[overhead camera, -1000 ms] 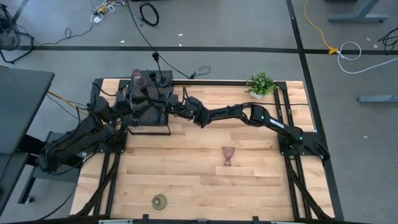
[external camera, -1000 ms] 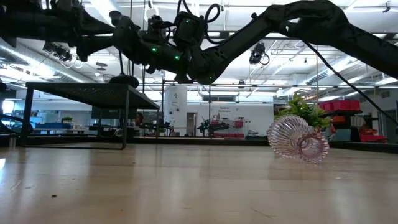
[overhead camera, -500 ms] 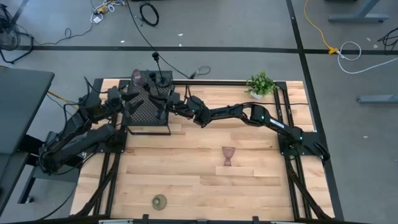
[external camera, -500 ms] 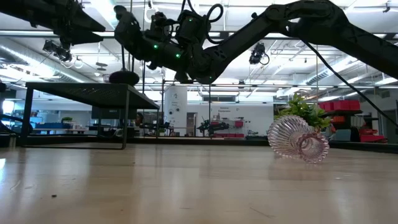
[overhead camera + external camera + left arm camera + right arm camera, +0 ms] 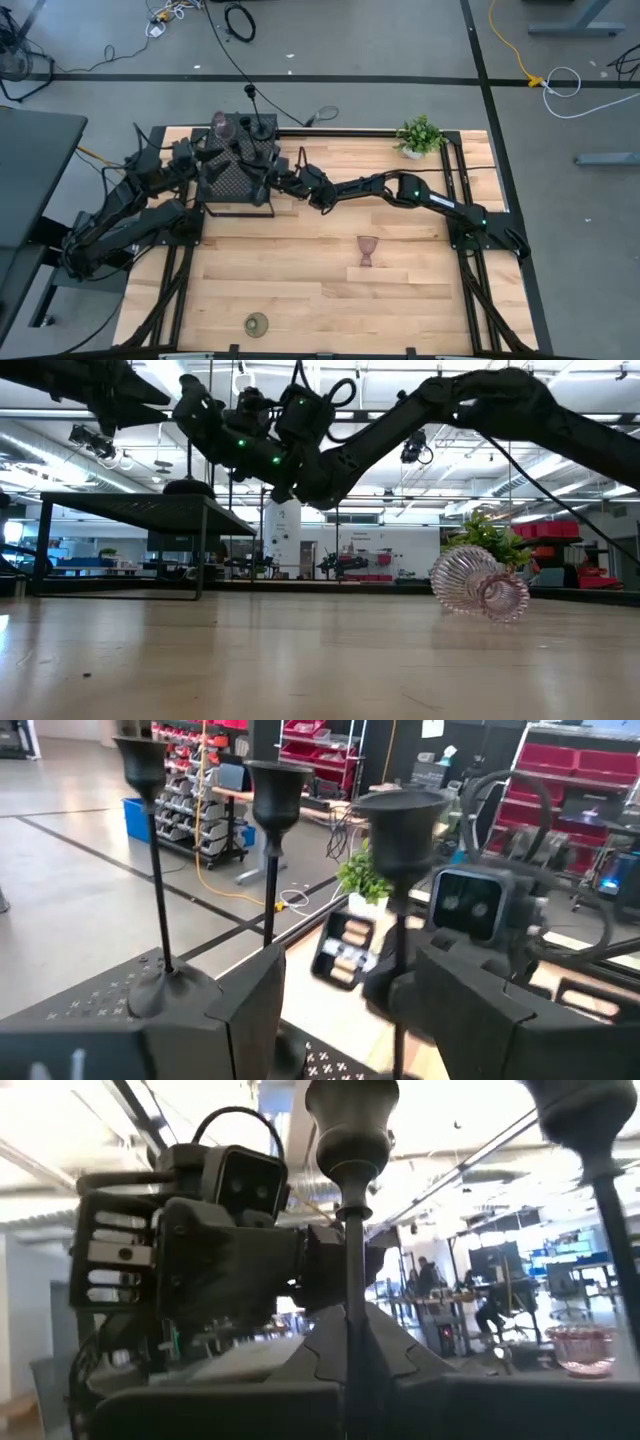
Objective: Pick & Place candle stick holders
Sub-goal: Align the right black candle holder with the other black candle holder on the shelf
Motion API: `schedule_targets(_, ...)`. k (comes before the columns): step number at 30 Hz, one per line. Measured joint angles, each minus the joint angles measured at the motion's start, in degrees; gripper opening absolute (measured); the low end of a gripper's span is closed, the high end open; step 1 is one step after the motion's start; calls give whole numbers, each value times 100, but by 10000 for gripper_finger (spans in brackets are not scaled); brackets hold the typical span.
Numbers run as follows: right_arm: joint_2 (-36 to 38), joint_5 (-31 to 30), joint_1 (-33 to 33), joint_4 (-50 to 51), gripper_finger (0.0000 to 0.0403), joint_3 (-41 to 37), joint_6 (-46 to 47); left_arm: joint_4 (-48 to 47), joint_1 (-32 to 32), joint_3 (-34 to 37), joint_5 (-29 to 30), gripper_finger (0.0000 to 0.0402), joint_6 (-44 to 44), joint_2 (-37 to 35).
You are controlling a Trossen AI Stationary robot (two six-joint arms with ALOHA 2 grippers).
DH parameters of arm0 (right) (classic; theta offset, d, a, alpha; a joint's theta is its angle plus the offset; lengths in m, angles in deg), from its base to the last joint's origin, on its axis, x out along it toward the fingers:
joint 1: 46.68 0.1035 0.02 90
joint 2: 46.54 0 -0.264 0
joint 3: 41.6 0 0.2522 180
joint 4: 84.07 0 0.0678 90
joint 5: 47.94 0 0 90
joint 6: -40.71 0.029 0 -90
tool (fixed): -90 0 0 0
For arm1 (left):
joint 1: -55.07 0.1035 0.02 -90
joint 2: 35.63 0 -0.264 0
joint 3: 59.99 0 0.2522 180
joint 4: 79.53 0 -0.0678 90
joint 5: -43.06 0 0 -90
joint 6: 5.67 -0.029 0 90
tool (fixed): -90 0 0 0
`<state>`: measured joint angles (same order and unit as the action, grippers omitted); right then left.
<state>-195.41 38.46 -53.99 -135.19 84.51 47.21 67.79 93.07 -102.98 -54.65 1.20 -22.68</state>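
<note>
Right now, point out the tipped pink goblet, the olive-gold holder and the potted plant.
Pink goblet [image 5: 480,585], low view, on its ribbed bowl.
Olive-gold holder [image 5: 257,323], high view, on its round top.
Potted plant [image 5: 420,133], high view, on its leaves.

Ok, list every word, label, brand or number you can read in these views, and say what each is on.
No text can be read in any view.
Paper sheet on the red shelving behind, left wrist view: print too small to read.
Light tag beyond the holders, left wrist view: blurred, unreadable.
Signs on the far wall, low view: too small to read.
</note>
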Motion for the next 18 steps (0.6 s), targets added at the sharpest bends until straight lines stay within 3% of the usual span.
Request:
schedule_targets(7, -543, 223, 37, 757, 0, 1086, 13, -12, 0, 0, -132, 224, 20, 0)
schedule_targets(18, -489, 285, 72, 876, 0, 1180, -165, -117, 2, 2, -134, 224, -6, 0)
